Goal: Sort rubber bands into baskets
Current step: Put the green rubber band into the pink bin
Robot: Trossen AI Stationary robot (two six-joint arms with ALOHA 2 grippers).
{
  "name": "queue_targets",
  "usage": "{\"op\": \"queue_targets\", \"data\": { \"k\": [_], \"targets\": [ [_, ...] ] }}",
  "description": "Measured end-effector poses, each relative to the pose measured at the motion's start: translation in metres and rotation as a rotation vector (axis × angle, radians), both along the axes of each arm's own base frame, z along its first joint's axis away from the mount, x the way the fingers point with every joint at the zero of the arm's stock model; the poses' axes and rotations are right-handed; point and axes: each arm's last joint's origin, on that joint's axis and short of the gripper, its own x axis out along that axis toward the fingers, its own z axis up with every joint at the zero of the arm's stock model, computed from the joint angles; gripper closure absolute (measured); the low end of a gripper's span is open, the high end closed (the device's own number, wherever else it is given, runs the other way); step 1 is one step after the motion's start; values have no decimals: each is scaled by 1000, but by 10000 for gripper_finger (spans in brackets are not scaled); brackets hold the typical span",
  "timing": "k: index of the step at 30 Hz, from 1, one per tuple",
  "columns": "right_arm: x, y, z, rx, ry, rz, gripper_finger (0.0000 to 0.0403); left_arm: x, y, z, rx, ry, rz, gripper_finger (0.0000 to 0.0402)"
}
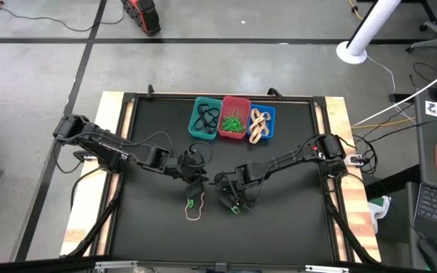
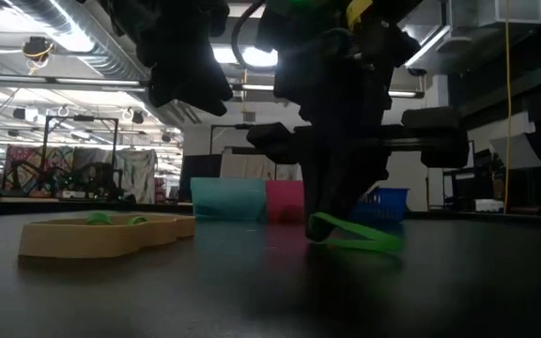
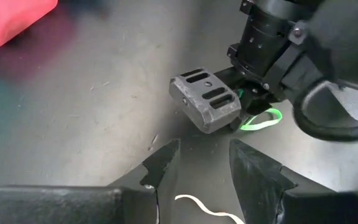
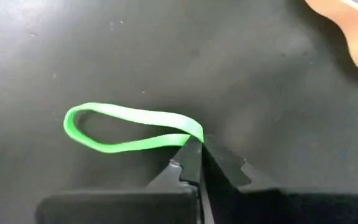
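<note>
A green rubber band [image 4: 129,134] lies on the black table, with my right gripper [image 4: 196,144] shut on one end of it; it also shows in the low view [image 2: 357,237]. My left gripper [image 3: 201,149] is open and empty above a tan rubber band [image 1: 193,213], which lies flat with a bit of green [image 1: 192,201] beside it. The teal basket [image 1: 204,118] holds black bands, the red basket [image 1: 234,117] green ones, and the blue basket [image 1: 261,125] tan ones. The baskets stand in a row at the far middle. My right gripper pinches the near end of the green band's loop [image 4: 190,138] between its two fingertips. The fingers come from above, slanting down. The pinched end [image 2: 319,222] is slightly raised, and the band's other end [image 2: 388,244] rests on the table, slack.
My two grippers are close together at the table's middle front, the right one [image 3: 241,112] just ahead of the left. The tan band [image 2: 92,237] lies near the left gripper. Wooden rails [image 1: 340,129] border the table.
</note>
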Motion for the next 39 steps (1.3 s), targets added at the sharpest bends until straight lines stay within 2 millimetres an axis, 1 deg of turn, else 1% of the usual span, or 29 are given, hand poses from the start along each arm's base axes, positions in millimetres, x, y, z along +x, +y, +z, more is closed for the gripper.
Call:
{"op": "queue_targets", "data": {
  "k": [4, 8, 12, 15, 16, 20, 24, 27, 31, 33, 36, 39],
  "targets": [
    [4, -4, 12, -68, 0, -8, 399, 0, 0, 0, -14, -1, 13, 266],
    [9, -17, 33, -153, -11, -9, 395, 0, -1, 0, -34, 6, -4, 266],
    [13, -37, 54, -227, 8, -21, 400, -2, -5, -2, -84, 33, -51, 266],
    [12, -58, 69, -296, 21, -51, 399, -6, -10, -4, -116, 71, -52, 266],
    [12, -66, 76, -323, 4, -68, 399, -8, -12, -5, -123, 90, -48, 266],
    [8, -101, 91, -448, -12, -142, 401, -15, -22, -8, -140, 144, -48, 266],
    [3, -146, 105, -529, -50, -246, 401, -18, -31, -9, -158, 159, -53, 266],
    [1, -182, 109, -561, -85, -328, 401, -20, -37, -9, -167, 151, -46, 266],
    [-6, -232, 114, -578, -143, -469, 401, -21, -43, -8, -190, 140, -20, 266],
    [-12, -252, 115, -571, -154, -523, 401, -22, -45, -8, -203, 136, 0, 266],
    [-22, -277, 116, -504, -172, -587, 400, -24, -49, -8, -221, 129, 41, 266],
    [-31, -294, 116, -410, -185, -646, 400, -25, -52, -8, -274, 127, 101, 266]
  ]
}}
